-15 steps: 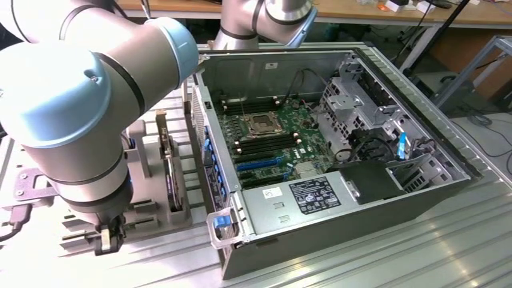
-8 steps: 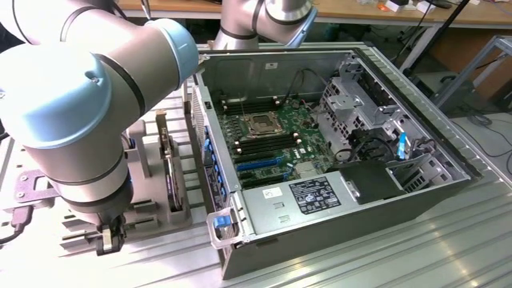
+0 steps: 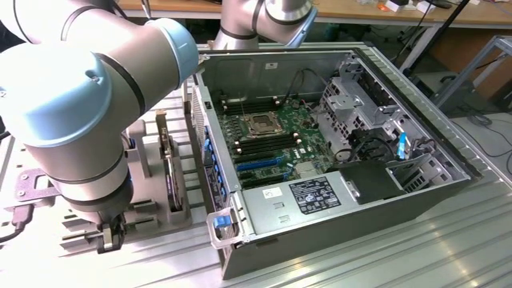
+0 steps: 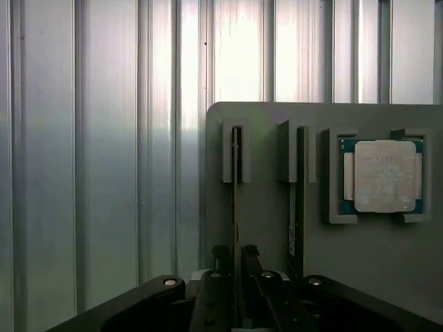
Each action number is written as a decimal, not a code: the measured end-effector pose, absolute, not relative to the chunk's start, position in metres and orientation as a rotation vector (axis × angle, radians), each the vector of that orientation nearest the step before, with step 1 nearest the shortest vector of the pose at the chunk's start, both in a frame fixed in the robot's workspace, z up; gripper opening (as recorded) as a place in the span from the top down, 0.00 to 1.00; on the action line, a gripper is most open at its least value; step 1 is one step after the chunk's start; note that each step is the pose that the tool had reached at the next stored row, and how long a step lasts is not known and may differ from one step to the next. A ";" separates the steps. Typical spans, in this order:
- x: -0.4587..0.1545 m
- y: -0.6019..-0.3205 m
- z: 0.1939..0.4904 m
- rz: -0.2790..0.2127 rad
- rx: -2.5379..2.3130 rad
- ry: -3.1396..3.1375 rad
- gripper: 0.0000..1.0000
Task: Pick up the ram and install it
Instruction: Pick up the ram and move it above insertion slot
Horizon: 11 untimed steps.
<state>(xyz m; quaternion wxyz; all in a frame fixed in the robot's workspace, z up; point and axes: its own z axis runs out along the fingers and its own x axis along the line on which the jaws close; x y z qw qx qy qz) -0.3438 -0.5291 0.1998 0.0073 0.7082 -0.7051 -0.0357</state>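
Two rams stand on edge in slots of a grey holder plate [image 4: 263, 207]. One ram [image 4: 236, 187] is a thin dark strip, and the second ram [image 4: 299, 200] sits in the neighbouring slot. My gripper [image 4: 236, 254] is down over the first ram and straddles its middle. In the exterior view my gripper [image 3: 110, 237] hangs low over the holder [image 3: 152, 207] at the exterior view's left, beside the open computer case [image 3: 336, 180]. The green motherboard [image 3: 272, 141] inside has dark memory slots [image 3: 260, 146] below the processor socket.
A square silver processor chip [image 4: 385, 176] lies in a recess of the holder beyond the second ram. A taller card [image 3: 169, 174] stands upright in the holder. The arm's big blue-grey joints [image 3: 96, 90] loom over the holder. Ribbed aluminium table [image 3: 384, 252] surrounds everything.
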 end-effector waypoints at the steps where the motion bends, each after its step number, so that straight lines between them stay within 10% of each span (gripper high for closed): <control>1: -0.344 -0.529 0.200 -0.112 2.215 -2.205 0.80; 11: -0.344 -0.529 0.256 -0.111 2.239 -2.179 0.86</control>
